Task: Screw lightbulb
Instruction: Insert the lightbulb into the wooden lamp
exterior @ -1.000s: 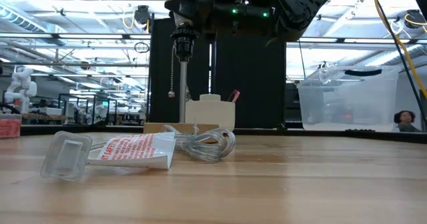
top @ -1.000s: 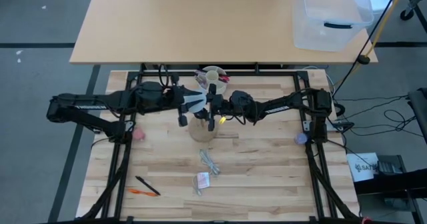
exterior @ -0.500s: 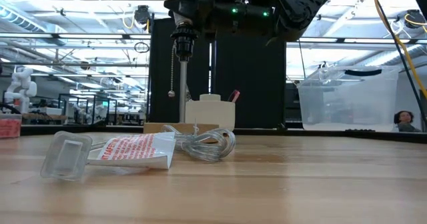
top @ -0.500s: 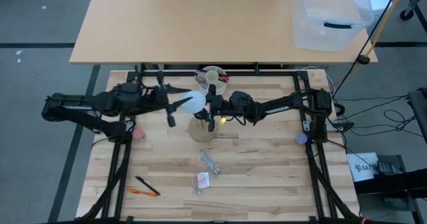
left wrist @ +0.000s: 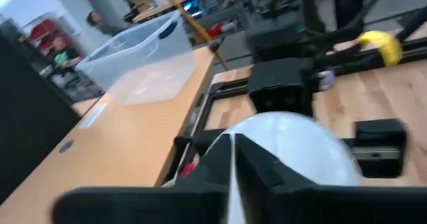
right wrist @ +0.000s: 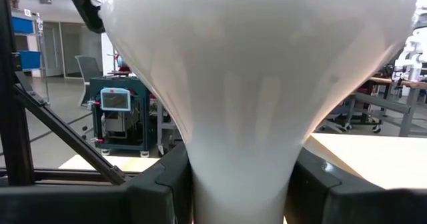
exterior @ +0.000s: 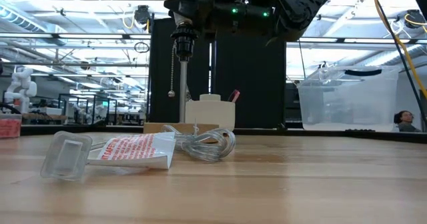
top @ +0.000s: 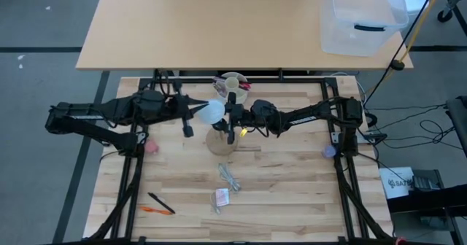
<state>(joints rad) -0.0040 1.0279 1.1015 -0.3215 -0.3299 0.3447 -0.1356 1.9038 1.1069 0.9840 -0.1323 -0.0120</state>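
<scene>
The white lightbulb [top: 212, 111] stands dome up on the socket [exterior: 181, 47] of a tall lamp. The lamp's tan base [top: 221, 143] rests on the table. My right gripper [top: 233, 116] comes from the right and is shut on the bulb, which fills the right wrist view [right wrist: 260, 71]. My left gripper [top: 191, 115] is nearly shut just left of the dome. The dome shows close ahead in the left wrist view [left wrist: 293, 144]. My right gripper pinches the bulb's narrow neck [right wrist: 200, 177] below the dome between its two fingers. It comes in level from the table's right. The bulb stands upright above the socket, high over the table. My left gripper is by the dome's left side; I cannot tell whether it touches.
A cream cup with pens [top: 233, 83] stands just behind the lamp. A clear coiled cord [top: 230, 176] and a small package [top: 221, 197] lie nearer the front, and a pen [top: 160, 203] lies front left. A clear bin [top: 363, 15] sits on the far table.
My left gripper has come off the bulb's dome and drawn back toward the table's left edge with its fingers closing. It has then edged back toward the bulb. The bulb, the lamp and my right gripper have stayed in place.
</scene>
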